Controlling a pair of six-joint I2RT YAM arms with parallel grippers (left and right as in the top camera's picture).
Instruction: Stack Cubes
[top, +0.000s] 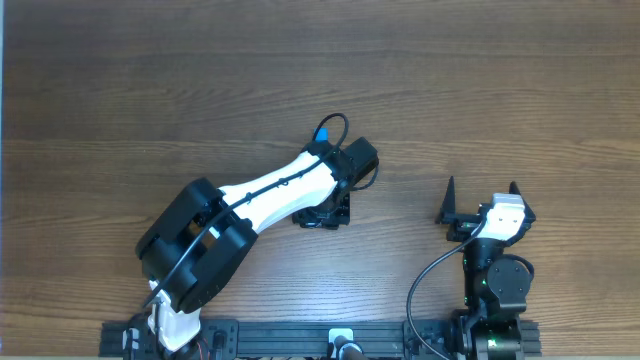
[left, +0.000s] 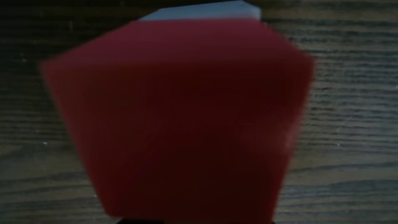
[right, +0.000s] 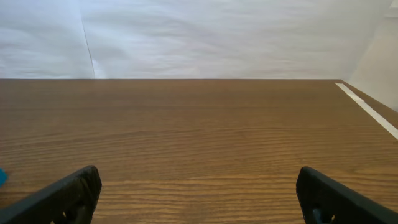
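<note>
Red cube (left: 180, 118) looks light + rigid, grab opp. flat sides; left hand (top: 323, 213) nearly closed, right hand (right: 198, 177) spread.

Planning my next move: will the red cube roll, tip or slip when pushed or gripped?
The red cube has flat faces and straight edges, so it will likely slide or tip, not roll. Its surface looks matte, so it is probably not slippery on the wooden table. Weight and stiffness cannot be judged here.
</note>
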